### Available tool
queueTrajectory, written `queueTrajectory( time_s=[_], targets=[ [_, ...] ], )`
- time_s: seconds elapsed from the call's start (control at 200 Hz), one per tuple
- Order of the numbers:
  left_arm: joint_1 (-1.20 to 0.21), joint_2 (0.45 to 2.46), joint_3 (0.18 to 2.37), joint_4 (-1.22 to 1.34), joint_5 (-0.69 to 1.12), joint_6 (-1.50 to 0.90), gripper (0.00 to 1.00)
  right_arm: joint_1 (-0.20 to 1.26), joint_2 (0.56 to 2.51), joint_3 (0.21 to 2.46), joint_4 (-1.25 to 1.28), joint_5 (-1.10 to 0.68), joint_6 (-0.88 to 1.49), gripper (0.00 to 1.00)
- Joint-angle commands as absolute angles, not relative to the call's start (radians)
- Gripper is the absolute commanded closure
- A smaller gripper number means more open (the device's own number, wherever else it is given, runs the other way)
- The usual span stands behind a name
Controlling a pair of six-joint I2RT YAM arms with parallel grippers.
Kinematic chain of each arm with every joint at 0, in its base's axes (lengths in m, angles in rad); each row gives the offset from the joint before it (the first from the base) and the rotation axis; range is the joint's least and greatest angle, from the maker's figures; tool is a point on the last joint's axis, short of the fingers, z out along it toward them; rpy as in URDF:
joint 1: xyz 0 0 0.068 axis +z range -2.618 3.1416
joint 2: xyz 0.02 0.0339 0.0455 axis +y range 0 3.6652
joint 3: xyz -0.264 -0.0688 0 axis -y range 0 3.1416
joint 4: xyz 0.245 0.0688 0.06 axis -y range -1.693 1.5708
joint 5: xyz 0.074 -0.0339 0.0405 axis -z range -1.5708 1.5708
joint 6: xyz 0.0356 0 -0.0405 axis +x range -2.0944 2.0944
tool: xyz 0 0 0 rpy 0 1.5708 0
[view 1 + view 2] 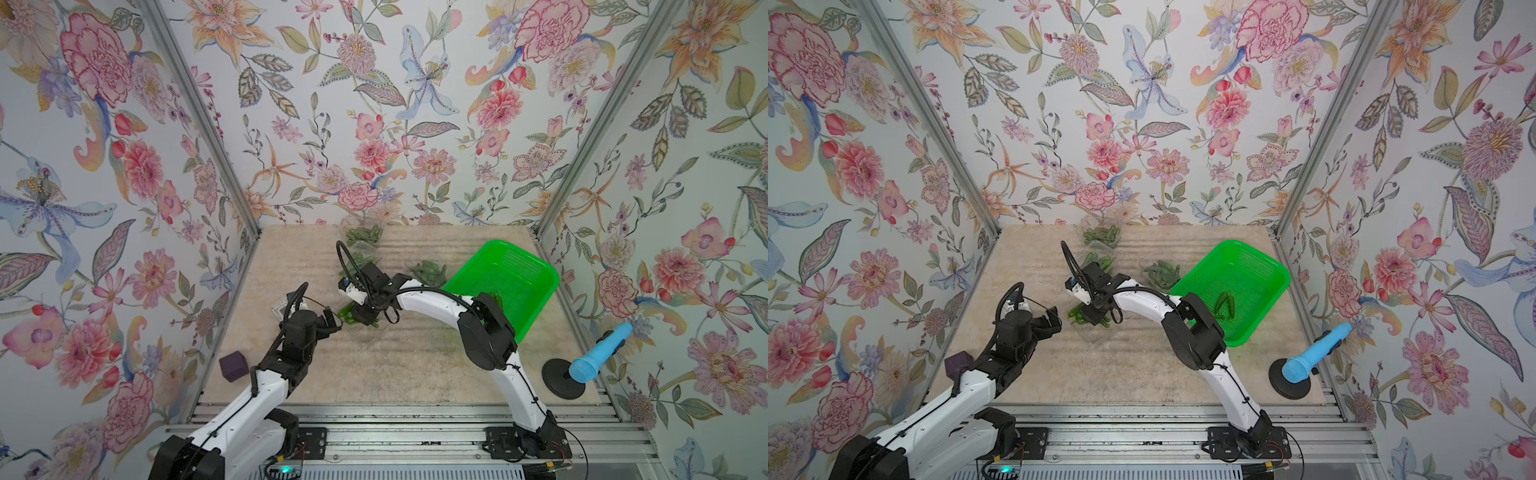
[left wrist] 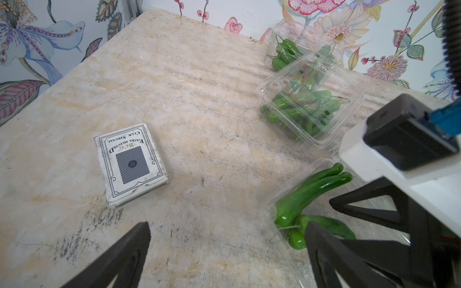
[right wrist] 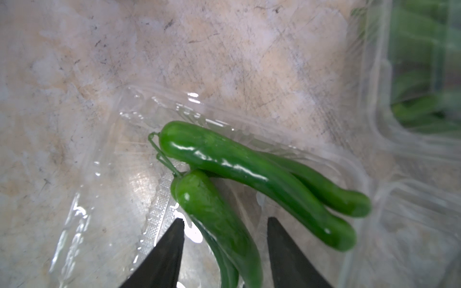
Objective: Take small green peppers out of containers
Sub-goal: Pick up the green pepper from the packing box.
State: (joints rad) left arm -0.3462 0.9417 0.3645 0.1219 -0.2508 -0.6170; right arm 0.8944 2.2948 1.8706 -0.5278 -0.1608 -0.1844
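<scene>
A wide band of bare tabletop (image 1: pixel 374 374) is lying open along the near side, between the 2 arms. 3 clear clamshell containers (image 2: pixel 272 87) of peppers (image 2: pixel 299 109) are crowding the far middle, and a green basket (image 1: pixel 515 259) is filling the far right. The right arm (image 1: pixel 436 297) is arching across the centre. The right gripper (image 3: pixel 225 219) is hanging over an open container (image 3: pixel 112 199), jaws parted either side of 1 small green pepper (image 3: pixel 219 219). At left, a playing-card box (image 2: pixel 129 169) and a purple cube (image 1: pixel 233 365) are sitting well apart, leaving gaps. A blue microphone (image 1: pixel 600 351) is occupying the near right corner.
</scene>
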Motion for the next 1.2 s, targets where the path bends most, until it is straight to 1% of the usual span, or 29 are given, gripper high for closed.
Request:
queueTrajectory(
  time_s=[0.0,0.07,0.2,0.385,0.47,0.55,0.63,0.691,0.771,0.831,0.941,1.196],
  targets=[
    [-0.343,0.933,0.372,0.103,-0.278,-0.606,0.0,0.891,2.307,1.87,-0.547,-0.21,-0.215,0.45],
    [-0.342,0.933,0.376,0.099,-0.279,-0.607,0.0,0.891,2.32,1.881,-0.547,-0.213,-0.215,0.46],
    [-0.343,0.933,0.379,0.099,-0.279,-0.61,0.0,0.889,2.331,1.901,-0.546,-0.227,-0.211,0.51],
    [-0.341,0.939,0.377,0.1,-0.281,-0.609,0.0,0.869,2.349,1.909,-0.546,-0.279,-0.196,0.52],
    [-0.341,0.939,0.377,0.104,-0.282,-0.609,0.0,0.865,2.355,1.91,-0.547,-0.296,-0.193,0.57],
    [-0.341,0.938,0.376,0.102,-0.284,-0.607,0.0,0.863,2.353,1.909,-0.547,-0.295,-0.187,0.67],
    [-0.341,0.937,0.376,0.103,-0.287,-0.605,0.0,0.865,2.344,1.904,-0.546,-0.297,-0.186,0.69],
    [-0.341,0.938,0.373,0.105,-0.287,-0.606,0.0,0.864,2.338,1.897,-0.547,-0.295,-0.184,0.75],
    [-0.341,0.941,0.374,0.106,-0.284,-0.605,0.0,0.861,2.334,1.891,-0.546,-0.298,-0.183,0.78],
    [-0.341,0.941,0.374,0.106,-0.285,-0.604,0.0,0.86,2.333,1.887,-0.547,-0.295,-0.18,0.84],
    [-0.341,0.94,0.37,0.111,-0.286,-0.606,0.0,0.861,2.313,1.873,-0.547,-0.302,-0.172,0.91],
    [-0.341,0.951,0.369,0.129,-0.282,-0.609,0.0,0.862,2.186,1.802,-0.542,-0.287,-0.161,0.92]
  ],
)
